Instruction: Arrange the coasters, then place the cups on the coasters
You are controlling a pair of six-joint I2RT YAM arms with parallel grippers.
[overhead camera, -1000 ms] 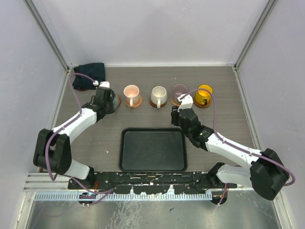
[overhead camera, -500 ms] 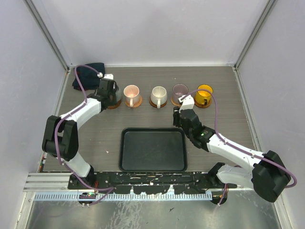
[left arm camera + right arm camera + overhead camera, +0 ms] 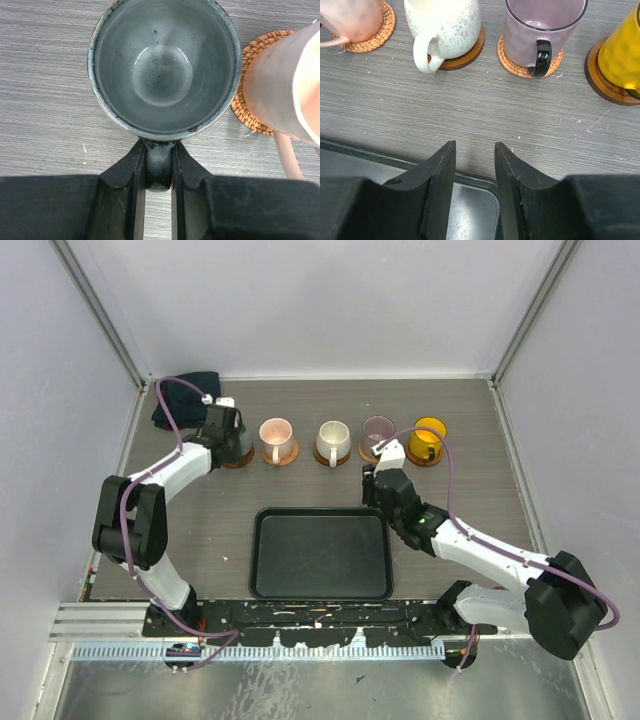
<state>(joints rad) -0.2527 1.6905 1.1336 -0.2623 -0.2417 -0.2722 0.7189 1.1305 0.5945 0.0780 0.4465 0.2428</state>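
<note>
My left gripper [image 3: 159, 150] is shut on the handle of the grey-green cup [image 3: 162, 65], at the left end of the row [image 3: 240, 445]. A brown coaster edge [image 3: 238, 463] peeks out under that cup. To its right stand the pink cup [image 3: 274, 432], the cream-white cup [image 3: 331, 438], the mauve cup [image 3: 377, 428] and the yellow cup [image 3: 430, 435], each on its own coaster. The right wrist view shows the mauve cup [image 3: 542, 25] on a woven coaster [image 3: 512, 65]. My right gripper [image 3: 475, 147] is open and holds nothing, over the tray's far right corner.
A black rectangular tray [image 3: 320, 585] lies in the middle near the arm bases. A dark blue cloth [image 3: 185, 395] is bunched in the back left corner, just behind the left gripper. Enclosure walls bound the table on three sides.
The left arm kept its gripper and the grey-green cup at the left end of the row, its elbow folding in. The right arm barely moved.
</note>
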